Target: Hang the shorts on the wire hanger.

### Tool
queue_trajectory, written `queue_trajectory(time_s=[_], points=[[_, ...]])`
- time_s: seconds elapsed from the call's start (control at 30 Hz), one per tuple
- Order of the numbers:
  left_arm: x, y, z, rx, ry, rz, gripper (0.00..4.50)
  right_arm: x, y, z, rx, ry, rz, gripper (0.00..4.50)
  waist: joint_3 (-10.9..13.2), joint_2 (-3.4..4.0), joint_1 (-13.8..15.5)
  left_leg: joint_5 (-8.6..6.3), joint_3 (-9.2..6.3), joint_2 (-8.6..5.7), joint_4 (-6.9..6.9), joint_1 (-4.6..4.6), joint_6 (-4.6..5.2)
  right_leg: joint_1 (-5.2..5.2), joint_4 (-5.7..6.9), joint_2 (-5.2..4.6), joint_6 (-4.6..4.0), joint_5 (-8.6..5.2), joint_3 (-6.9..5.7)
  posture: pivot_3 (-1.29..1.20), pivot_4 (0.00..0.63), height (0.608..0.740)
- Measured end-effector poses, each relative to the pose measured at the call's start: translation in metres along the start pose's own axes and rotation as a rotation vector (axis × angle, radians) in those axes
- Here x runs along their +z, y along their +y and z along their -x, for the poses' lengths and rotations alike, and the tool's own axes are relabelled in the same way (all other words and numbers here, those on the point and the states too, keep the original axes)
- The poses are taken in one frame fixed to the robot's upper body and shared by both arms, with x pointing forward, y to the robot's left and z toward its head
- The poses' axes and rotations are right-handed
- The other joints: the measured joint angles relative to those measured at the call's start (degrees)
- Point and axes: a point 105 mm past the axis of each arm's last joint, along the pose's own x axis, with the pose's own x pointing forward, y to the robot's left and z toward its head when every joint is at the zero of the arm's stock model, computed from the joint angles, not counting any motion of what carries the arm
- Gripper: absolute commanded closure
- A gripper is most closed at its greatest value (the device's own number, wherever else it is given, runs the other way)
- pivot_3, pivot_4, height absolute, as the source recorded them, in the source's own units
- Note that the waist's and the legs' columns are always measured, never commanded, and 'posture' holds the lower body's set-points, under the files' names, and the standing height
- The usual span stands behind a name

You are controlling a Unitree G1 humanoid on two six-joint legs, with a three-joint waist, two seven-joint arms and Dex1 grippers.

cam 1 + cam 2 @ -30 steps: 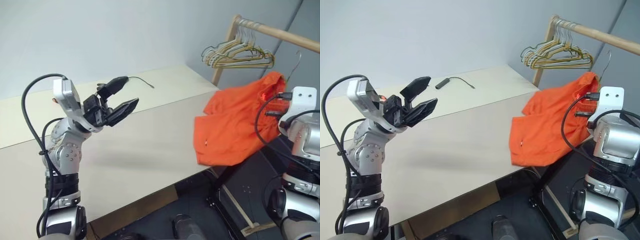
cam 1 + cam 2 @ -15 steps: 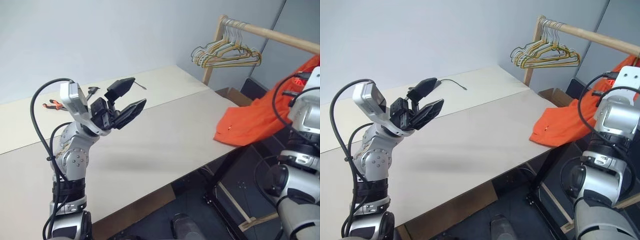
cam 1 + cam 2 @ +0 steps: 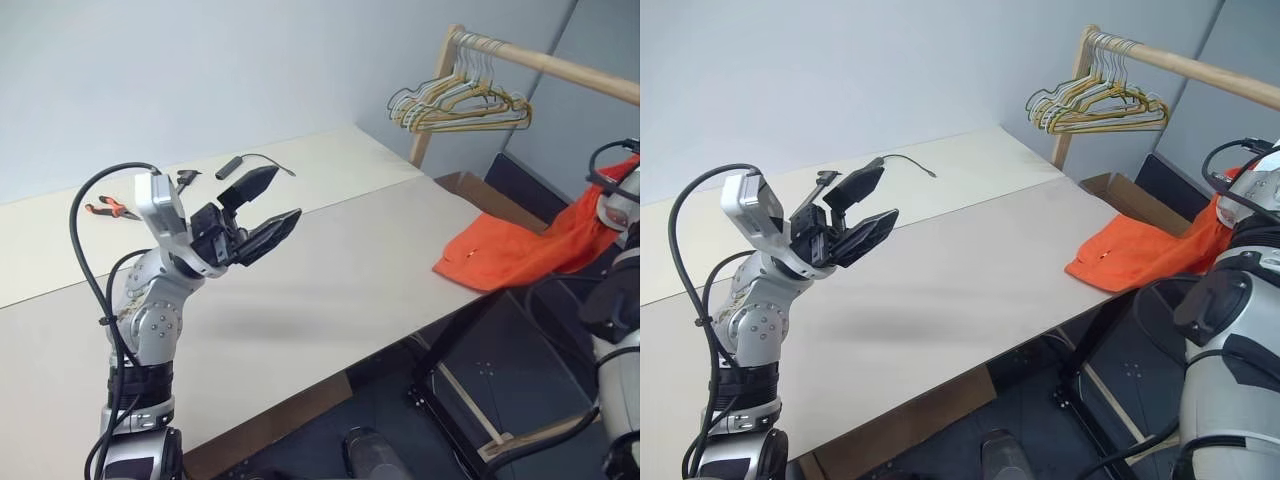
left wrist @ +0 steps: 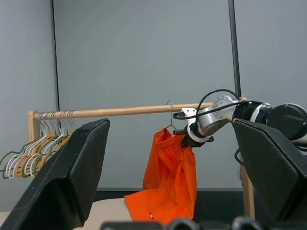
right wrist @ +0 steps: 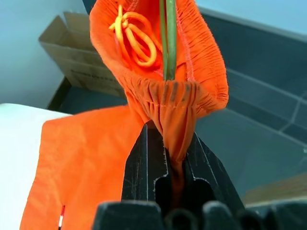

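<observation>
Carried rightward and upward since a second ago: shorts (image 3: 520, 255), then bunched beside the right arm over the table's (image 3: 330, 270) right end, now strung out from the table corner up toward the rail (image 4: 124, 112), hem trailing on the corner and waistband lifted off to the right. Pinched at the gathered waistband by right gripper (image 5: 168, 158), fingers clamped nearly together with elastic squeezed between them and a thin wire (image 5: 167, 38) running up through the waist opening, drawstring looped beside it. Seen across from the left wrist: waistband raised just under the rail, with hanger (image 4: 169, 115) hooked there and only its hook and neck clear above the fabric. Hard to tell how much of the hanger sits inside the shorts. Step in hand, as a judgement: threading or seating the waistband on the hanger, late in the task but not finished, since much of the fabric drapes down to the table. Held up over the table and well apart from the shorts: left gripper (image 3: 262, 212), fingers spread wide and empty, hardly shifted. Next, probably: settling the waistband evenly over the wire, checking that the weight hangs from the hanger and not from the grip, then releasing slowly. Risk: elastic slipping off the thin wire, or the hanger swinging on the rail. Off to the side on the rail, not needed: bunch of hangers (image 3: 460, 105).
</observation>
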Motion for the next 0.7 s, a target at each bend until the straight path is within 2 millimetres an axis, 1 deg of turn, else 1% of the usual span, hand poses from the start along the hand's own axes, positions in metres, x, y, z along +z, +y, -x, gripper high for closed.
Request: queue_trajectory(time_s=[0.13, 0.2, 0.27, 0.43, 0.47, 0.5, 0.53, 0.57, 0.7], points=[[-0.001, -0.002, 0.003, 0.003, 0.007, 0.000, 0.05, -0.006, 0.000, -0.001, -0.016, 0.030, -0.015, 4.50, 0.0, 0.00, 0.0, 0.00, 0.01, 0.00, 0.00, 0.00, 0.00, 0.01, -0.01, 0.00, 0.04, 0.02, 0.02, -0.24, 0.000, 0.740], [-0.001, -0.002, 0.003, 0.003, 0.008, -0.001, 0.00, -0.008, -0.003, -0.001, -0.045, 0.042, -0.016, 3.81, 0.0, 0.00, 0.2, 0.00, 0.01, 0.00, 0.00, 0.00, 0.00, 0.01, -0.01, 0.00, 0.04, 0.03, 0.01, -0.24, 0.000, 0.740], [-0.001, -0.002, 0.003, 0.002, 0.008, -0.002, 0.00, -0.008, -0.003, -0.001, -0.050, 0.043, -0.016, 3.25, 0.0, 0.01, 0.4, 0.00, 0.01, 0.00, 0.00, 0.00, 0.00, 0.01, -0.01, 0.01, 0.05, 0.03, 0.05, -0.24, 0.000, 0.740], [-0.001, -0.003, 0.002, 0.001, 0.008, -0.003, 0.00, -0.007, -0.005, 0.000, -0.084, 0.030, 0.011, 1.44, 0.0, 0.01, 0.9, 0.00, 0.01, 0.00, 0.00, -0.01, 0.00, 0.00, -0.03, 0.02, 0.06, 0.03, 0.07, -0.23, 0.000, 0.740], [-0.001, -0.003, 0.002, 0.001, 0.007, -0.003, 0.00, -0.005, -0.005, 0.001, -0.100, 0.018, 0.029, 1.13, 0.0, 0.02, 1.0, 0.00, 0.01, 0.00, 0.00, -0.01, 0.00, -0.01, -0.03, 0.02, 0.06, 0.03, 0.07, -0.23, 0.000, 0.740], [-0.001, -0.003, 0.002, 0.001, 0.007, -0.003, 0.00, -0.002, -0.006, 0.002, -0.116, 0.000, 0.047, 0.69, 0.0, 0.04, 1.1, 0.00, 0.01, 0.00, 0.00, -0.01, 0.00, -0.01, -0.03, 0.02, 0.06, 0.03, 0.08, -0.23, 0.000, 0.740], [-0.001, -0.003, 0.002, 0.001, 0.007, -0.003, 0.00, 0.002, -0.006, 0.004, -0.137, -0.027, 0.075, 0.41, 0.0, 0.06, 1.2, 0.01, 0.01, 0.00, 0.00, 0.00, -0.01, -0.01, -0.02, 0.02, 0.06, 0.03, 0.08, -0.23, 0.000, 0.740], [-0.001, -0.003, 0.002, 0.001, 0.007, -0.003, 0.00, 0.007, -0.005, 0.006, -0.152, -0.056, 0.094, 0.03, 0.0, 0.09, 1.3, 0.01, 0.02, 0.00, 0.00, -0.01, -0.01, -0.02, -0.02, 0.02, 0.06, 0.03, 0.08, -0.23, 0.000, 0.740], [-0.001, -0.003, 0.002, 0.002, 0.007, -0.004, 0.00, 0.030, 0.007, 0.022, -0.177, -0.194, 0.160, 0.01, 0.0, 0.15, 1.4, 0.02, 0.02, 0.01, 0.01, 0.00, -0.03, -0.02, 0.02, 0.03, 0.06, 0.04, 0.08, -0.23, 0.000, 0.740]])
